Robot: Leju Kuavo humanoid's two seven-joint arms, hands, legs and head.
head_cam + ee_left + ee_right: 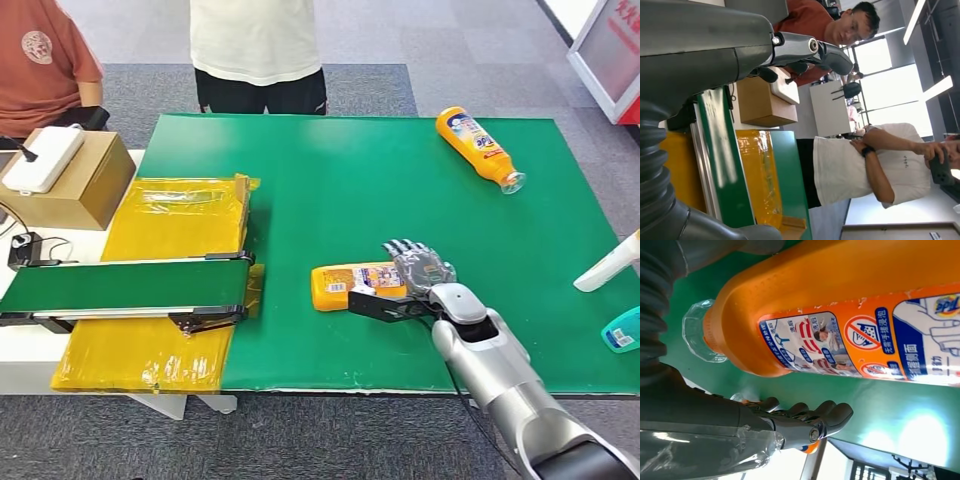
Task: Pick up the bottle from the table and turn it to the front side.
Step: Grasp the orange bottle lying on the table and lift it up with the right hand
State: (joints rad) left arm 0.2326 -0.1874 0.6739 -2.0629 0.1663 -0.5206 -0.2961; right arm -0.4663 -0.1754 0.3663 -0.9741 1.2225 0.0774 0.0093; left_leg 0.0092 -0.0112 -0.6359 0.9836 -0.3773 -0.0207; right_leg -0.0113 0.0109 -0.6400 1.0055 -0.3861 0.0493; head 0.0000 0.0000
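Right arm stretched forward, right hand [417,268] lowered with fingers spread, left hand [806,50] fingers extended

A mat [362,150] covers the right part of the worktop [23,365]. Near the mat's front middle a bottle [355,284] lies on its side, with the right hand [419,268] resting at its right end. A second bottle [477,146] lies at the far right corner of the mat. Left of the mat a conveyor [124,288] runs across a sheet [177,215]. Behind the conveyor, at the far left, a box [75,185] carries a small device [44,158]. Two people [256,50] are behind the worktop
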